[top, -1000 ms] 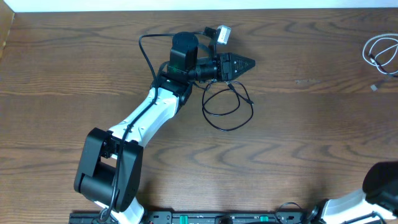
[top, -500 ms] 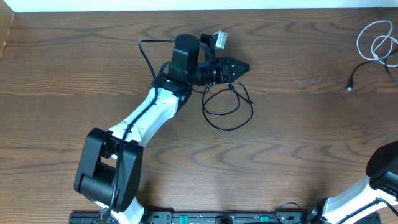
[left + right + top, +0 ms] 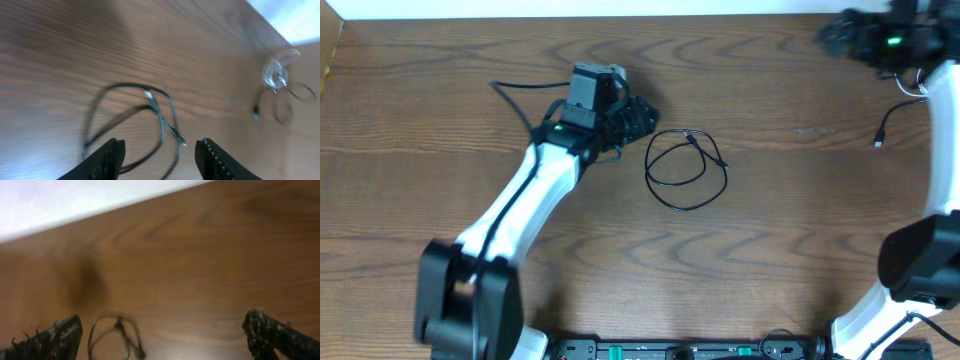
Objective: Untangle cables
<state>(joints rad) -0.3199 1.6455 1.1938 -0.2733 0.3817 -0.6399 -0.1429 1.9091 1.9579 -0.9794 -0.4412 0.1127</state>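
The black cable (image 3: 686,172) lies in a loose loop on the wooden table (image 3: 790,230), both plug ends inside the loop. My left gripper (image 3: 642,112) hovers just left of it, open and holding nothing. The left wrist view shows the same black cable (image 3: 134,119) ahead of the open left gripper (image 3: 160,160). Of the white cable only a tail and plug (image 3: 881,137) show at the far right; the rest is under the right arm. My right gripper (image 3: 832,32) is at the top right, wide open and empty. The right wrist view is blurred, with the black cable (image 3: 116,336) far off between the spread fingers (image 3: 56,336).
The table's far edge (image 3: 620,14) runs along the top, just behind the right gripper. The right arm (image 3: 945,150) stretches along the right side of the table. The left arm (image 3: 520,210) lies diagonally across the left half.
The left gripper has drawn back leftward off the black cable and opened. The right arm has swung up to the top right corner, over the white cable. The black loop has not moved.
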